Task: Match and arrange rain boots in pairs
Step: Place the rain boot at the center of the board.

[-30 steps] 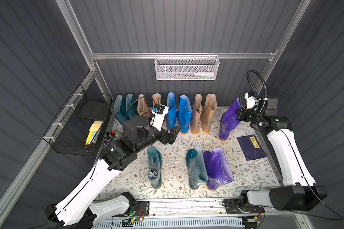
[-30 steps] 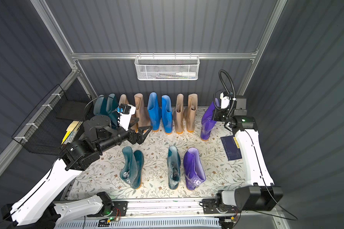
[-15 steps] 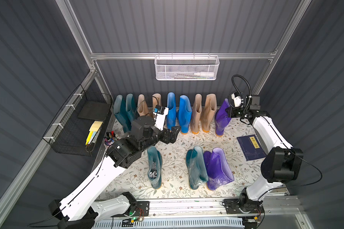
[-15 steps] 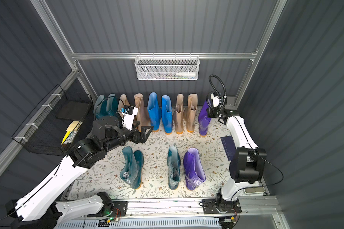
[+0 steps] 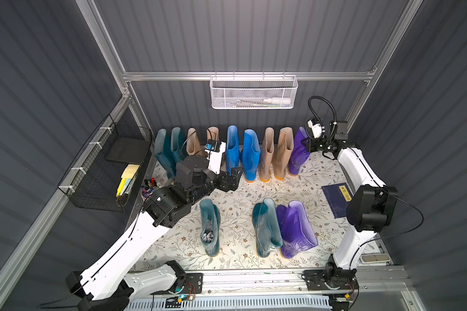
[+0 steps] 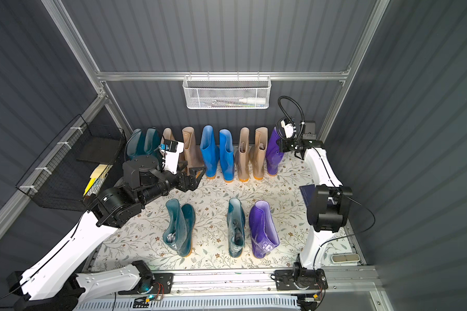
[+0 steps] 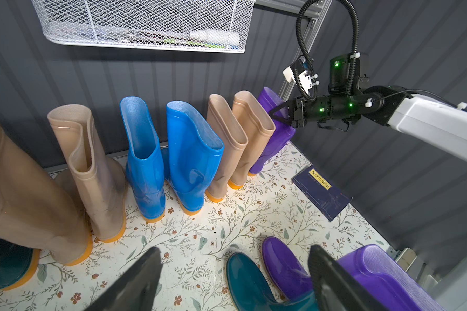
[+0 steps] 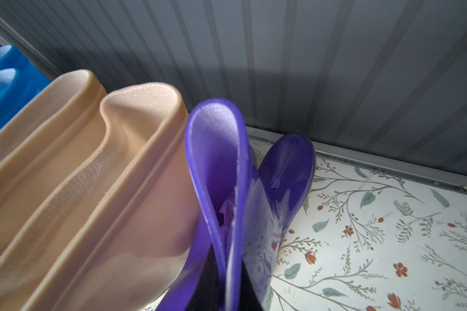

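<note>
Rain boots stand in a back row: a dark teal pair [image 5: 167, 150], a beige pair [image 5: 197, 142], a bright blue pair [image 5: 243, 153], a second beige pair [image 5: 277, 153], then one purple boot [image 5: 298, 153]. My right gripper [image 5: 308, 145] is shut on this purple boot's [image 8: 216, 161] top rim, pinching it flat against the last beige boot [image 8: 135, 175]. Nearer the front stand two teal boots [image 5: 209, 229] [image 5: 266, 229] and a second purple boot [image 5: 294, 229]. My left gripper [image 5: 233, 177] hovers open and empty over the mat, with its fingers [image 7: 146, 269] wide apart.
A white mesh basket [image 5: 252, 91] hangs on the back wall. A black wire basket [image 5: 105, 167] is fixed at the left, with a cup of pens [image 5: 148, 187] below it. A dark blue book [image 5: 337, 199] lies on the floral mat [image 5: 240, 191] at the right.
My right arm has carried the purple boot left and back, bringing it upright against the last beige boot. The left arm has barely shifted and its gripper stays open.
</note>
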`<state>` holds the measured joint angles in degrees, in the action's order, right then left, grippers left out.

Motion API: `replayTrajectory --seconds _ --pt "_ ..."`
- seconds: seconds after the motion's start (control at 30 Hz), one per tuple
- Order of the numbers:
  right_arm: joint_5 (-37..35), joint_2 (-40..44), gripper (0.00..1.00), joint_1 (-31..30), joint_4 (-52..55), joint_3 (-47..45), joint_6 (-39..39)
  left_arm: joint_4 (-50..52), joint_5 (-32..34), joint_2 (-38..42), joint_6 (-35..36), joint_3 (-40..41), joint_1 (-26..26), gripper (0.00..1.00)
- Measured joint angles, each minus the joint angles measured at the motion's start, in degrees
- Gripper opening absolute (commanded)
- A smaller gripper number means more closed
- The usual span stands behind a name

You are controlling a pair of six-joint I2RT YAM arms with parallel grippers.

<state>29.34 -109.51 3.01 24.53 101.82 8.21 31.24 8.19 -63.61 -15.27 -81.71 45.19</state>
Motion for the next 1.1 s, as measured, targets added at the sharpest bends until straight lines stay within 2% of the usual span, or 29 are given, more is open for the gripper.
replayTrajectory --seconds 0.17,0.67,1.1 --pt "1.09 -1.77 0.00 0.00 3.52 3.54 1.42 0.00 0.00 -0.02 0.00 0.00 0.00 0.87" --pt "0.98 -2.97 0.36 -0.15 6.10 7.37 2.19 -0.02 -0.04 -0.92 0.02 -0.74 0.00 0.89" --pt "0.68 -2.12 0.58 -0.35 4.96 7.76 -0.90 -0.07 -0.74 -2.27 0.66 -0.85 0.00 0.92"
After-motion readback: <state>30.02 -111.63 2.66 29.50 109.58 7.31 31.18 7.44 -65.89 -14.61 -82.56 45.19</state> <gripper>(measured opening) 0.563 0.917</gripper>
